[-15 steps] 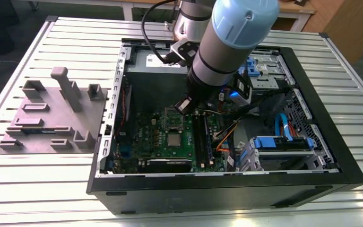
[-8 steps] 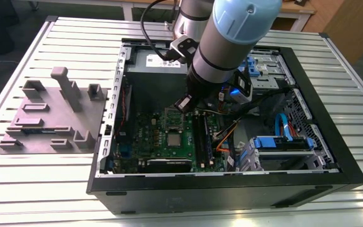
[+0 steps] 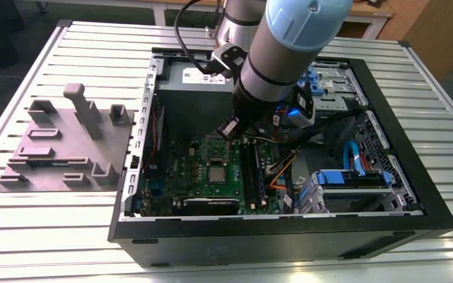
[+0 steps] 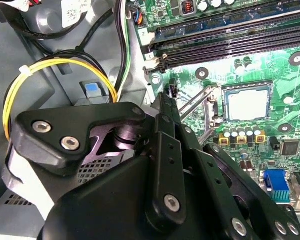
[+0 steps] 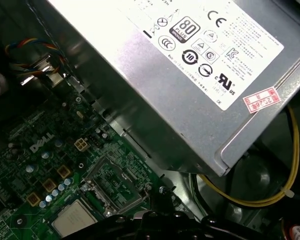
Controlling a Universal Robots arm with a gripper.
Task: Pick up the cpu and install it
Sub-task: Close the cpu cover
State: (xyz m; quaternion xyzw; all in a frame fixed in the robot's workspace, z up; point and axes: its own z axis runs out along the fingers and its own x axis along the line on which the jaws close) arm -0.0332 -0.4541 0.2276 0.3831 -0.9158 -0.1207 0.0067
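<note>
The cpu (image 3: pixel 217 172), a small square chip with a silver-grey top, lies flat in its socket on the green motherboard (image 3: pixel 181 171) inside the open computer case. It also shows in both wrist views (image 4: pixel 247 102) (image 5: pixel 75 219). The socket's metal retention frame (image 5: pixel 115 180) stands swung open beside the chip. My gripper (image 3: pixel 230 128) hangs inside the case above the board, a little back from the socket and apart from the cpu. Its black fingers (image 4: pixel 165 102) come together in one narrow tip with nothing between them; in the first wrist view the gripper (image 5: pixel 159 194) points toward the open frame.
The grey power-supply box (image 5: pixel 190 75) with a white label sits close behind the gripper. Yellow and black cables (image 4: pixel 55 64) loop beside it. Long black memory slots (image 4: pixel 230 35) run along the socket. A grey fixture (image 3: pixel 61 147) stands on the slatted table at the exterior view's left.
</note>
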